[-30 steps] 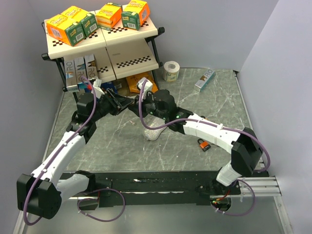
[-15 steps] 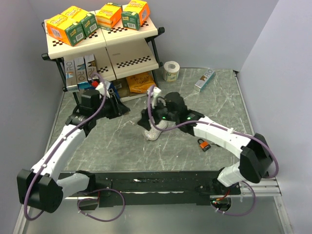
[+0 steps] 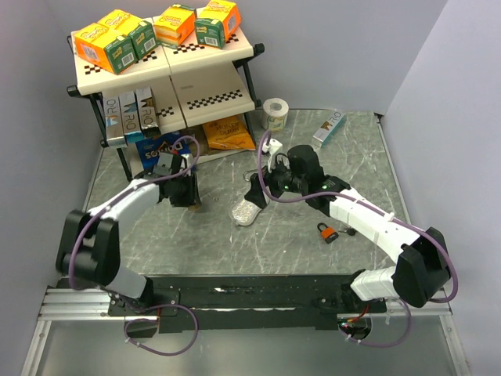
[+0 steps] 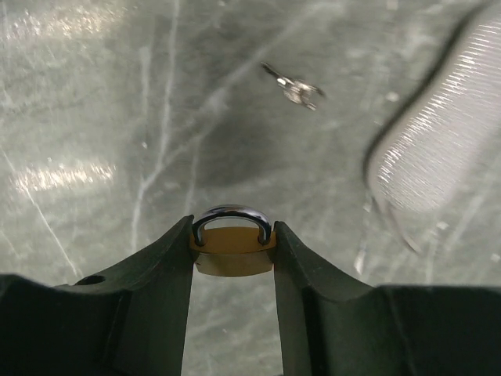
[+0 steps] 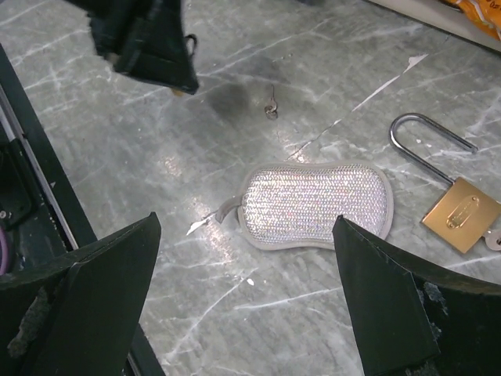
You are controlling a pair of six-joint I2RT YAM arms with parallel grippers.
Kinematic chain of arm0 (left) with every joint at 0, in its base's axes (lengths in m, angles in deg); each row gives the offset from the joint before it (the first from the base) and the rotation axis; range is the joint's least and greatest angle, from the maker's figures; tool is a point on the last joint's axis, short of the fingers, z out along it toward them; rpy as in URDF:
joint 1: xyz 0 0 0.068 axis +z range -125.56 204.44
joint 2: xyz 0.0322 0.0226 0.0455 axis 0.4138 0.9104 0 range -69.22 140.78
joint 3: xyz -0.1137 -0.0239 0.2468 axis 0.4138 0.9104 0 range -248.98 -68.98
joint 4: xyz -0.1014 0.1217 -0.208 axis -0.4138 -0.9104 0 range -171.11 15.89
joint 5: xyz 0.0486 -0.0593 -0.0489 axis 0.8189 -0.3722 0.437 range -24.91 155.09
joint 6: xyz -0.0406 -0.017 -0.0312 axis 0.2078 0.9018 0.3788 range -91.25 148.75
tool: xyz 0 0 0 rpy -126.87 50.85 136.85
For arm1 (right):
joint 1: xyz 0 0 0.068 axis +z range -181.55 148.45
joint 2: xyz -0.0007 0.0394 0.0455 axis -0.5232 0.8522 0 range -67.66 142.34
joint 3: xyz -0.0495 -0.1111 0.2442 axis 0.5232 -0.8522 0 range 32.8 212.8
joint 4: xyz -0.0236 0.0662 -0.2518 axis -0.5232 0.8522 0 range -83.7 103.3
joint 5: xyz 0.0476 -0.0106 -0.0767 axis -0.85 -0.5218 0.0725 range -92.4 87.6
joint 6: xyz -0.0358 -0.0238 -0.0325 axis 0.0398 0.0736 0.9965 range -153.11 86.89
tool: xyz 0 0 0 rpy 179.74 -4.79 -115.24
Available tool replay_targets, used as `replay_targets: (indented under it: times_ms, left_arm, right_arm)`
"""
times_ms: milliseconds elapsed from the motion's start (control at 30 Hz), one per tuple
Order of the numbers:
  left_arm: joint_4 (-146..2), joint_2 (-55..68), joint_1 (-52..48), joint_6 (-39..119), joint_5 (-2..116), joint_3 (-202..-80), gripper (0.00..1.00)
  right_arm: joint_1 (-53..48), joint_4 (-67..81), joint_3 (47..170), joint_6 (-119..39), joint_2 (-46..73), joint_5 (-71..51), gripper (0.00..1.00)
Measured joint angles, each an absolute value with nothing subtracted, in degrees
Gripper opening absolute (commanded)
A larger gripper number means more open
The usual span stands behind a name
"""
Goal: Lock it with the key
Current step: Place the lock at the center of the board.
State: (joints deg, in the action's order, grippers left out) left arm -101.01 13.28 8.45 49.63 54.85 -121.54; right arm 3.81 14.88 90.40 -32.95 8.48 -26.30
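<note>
Pulled back, left end effector [image 4: 233, 235] clamps small padlock [image 4: 232, 257] — right end effector [image 5: 246, 231] (spread) hovers.

The left hand [image 3: 190, 194], with the small padlock [image 4: 232, 254] in it, draws back from the table's [image 3: 360, 157] far edge toward the near edge, its arm folding. The right hand [image 3: 261, 188] shifts right over the sponge [image 5: 313, 205], uncovering a bigger padlock [image 5: 460, 211] beside it.

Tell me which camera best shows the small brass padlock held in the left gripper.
The left wrist view: the small brass padlock fills the foreground, shackle up, clamped in the left gripper. The right wrist view shows only a brass speck under that gripper; from the top external view I can barely make it out.
</note>
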Motion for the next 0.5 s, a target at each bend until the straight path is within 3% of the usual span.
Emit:
replay_targets:
  times_ms: [500]
  left_arm:
    - [-99.04,27.94,8.43,49.08,58.79,-127.35,0.18]
  right_arm:
    - [3.33,16.67,88.24,-32.62,7.12,-26.21,0.99]
